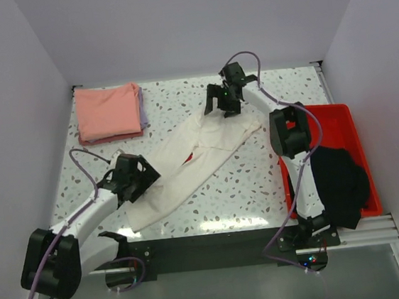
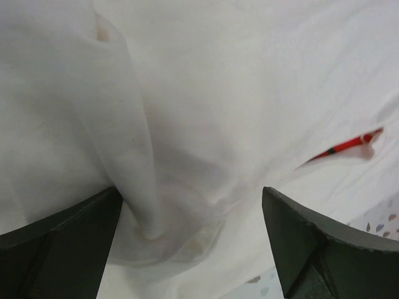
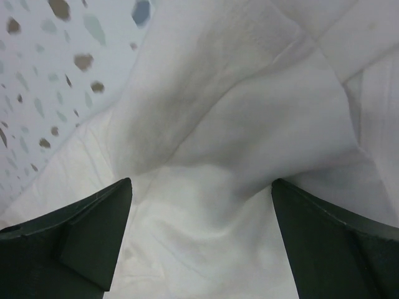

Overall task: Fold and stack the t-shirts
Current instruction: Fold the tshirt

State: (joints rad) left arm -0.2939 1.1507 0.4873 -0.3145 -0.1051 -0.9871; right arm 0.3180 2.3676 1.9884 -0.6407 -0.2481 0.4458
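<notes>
Lab-style test cell: plain white walls [image 1: 193, 21] close around a speckled tabletop [image 1: 173, 102].

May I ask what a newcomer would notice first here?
A cream-white t-shirt lies diagonally across the speckled table, the left hand open over its near end and the right hand open over its far end. A folded salmon-pink t-shirt sits at the far left corner; a red tray on the right holds dark cloth.

Cream-white t-shirt [image 1: 204, 155] lies stretched diagonally between left gripper [image 1: 135, 179] and right gripper [image 1: 222, 104].
</notes>
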